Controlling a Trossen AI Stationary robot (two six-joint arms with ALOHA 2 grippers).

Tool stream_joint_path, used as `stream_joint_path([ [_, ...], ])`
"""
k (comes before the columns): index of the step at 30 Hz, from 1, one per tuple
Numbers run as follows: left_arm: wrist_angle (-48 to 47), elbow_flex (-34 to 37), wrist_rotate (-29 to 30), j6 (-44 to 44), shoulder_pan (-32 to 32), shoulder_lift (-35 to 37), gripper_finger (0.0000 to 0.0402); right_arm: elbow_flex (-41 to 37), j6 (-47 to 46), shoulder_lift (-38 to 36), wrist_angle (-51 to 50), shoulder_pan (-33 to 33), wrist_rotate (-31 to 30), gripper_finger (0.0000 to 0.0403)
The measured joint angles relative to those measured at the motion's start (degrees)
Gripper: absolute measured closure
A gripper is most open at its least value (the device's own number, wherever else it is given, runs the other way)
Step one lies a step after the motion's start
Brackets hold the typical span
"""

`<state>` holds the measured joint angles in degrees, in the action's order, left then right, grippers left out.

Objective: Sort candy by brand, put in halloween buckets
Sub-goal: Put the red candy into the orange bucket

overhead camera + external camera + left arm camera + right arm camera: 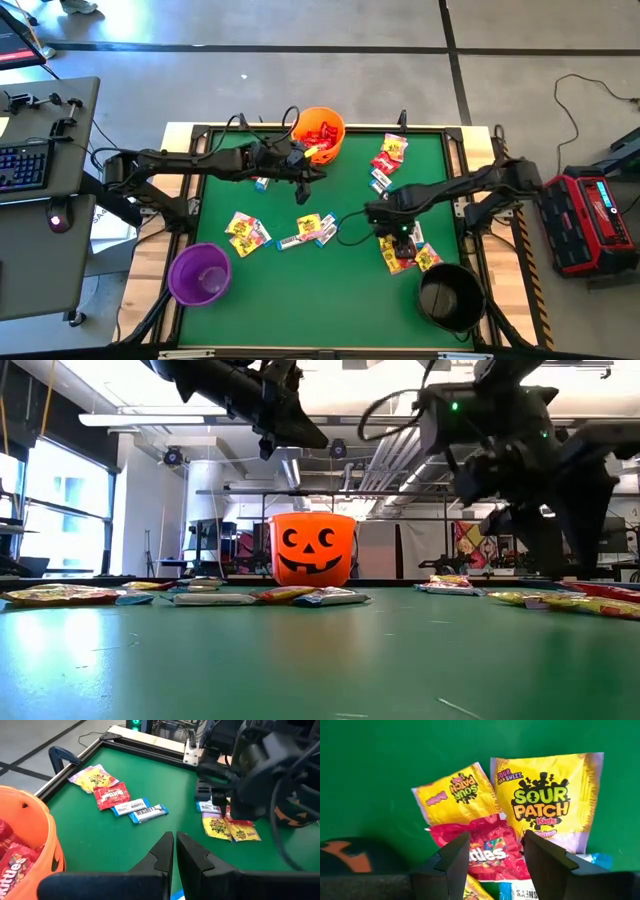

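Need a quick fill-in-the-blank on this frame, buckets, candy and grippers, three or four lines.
1. The red packets already sorted lie in the ____ bucket.
2. The right gripper, fingers open, hangs over a red packet that lies next to two ____ Sour Patch packets.
3. The left gripper is ____, next to the orange bucket.
4. The purple bucket stands at the table's corner on the ____ arm's side.

Missing words: orange; yellow; shut; left

Orange bucket (322,133) w/ black face
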<state>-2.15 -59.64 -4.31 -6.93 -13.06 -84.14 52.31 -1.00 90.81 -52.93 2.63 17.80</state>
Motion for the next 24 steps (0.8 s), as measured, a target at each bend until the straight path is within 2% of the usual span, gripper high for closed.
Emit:
stream_joint_path([
  [4, -0.09, 0.00, 0.02, 0.15, 0.00, 0.00, 0.0390, 0.00, 1.41, 2.93, 0.17, 0.00, -0.02, 0.0232],
  [8, -0.15, 0.00, 0.04, 0.88, 0.00, 0.00, 0.0390, 0.00, 2.68, 4.29, 0.31, 0.00, -0.03, 0.0251],
  [12, -0.17, 0.00, 0.05, 1.13, 0.00, 0.00, 0.0390, 0.00, 4.08, 4.48, 0.44, 0.00, -0.30, 0.0297],
  [17, -0.17, 0.00, 0.24, 1.48, -0.02, -0.02, 0.0390, 0.02, 4.93, 4.48, 0.48, 0.00, -0.85, 0.0386],
  [24, -0.20, 0.00, 0.47, 1.59, -0.02, -0.02, 0.0390, 2.15, 3.83, 2.50, 0.35, -0.56, -0.91, 0.0401],
])
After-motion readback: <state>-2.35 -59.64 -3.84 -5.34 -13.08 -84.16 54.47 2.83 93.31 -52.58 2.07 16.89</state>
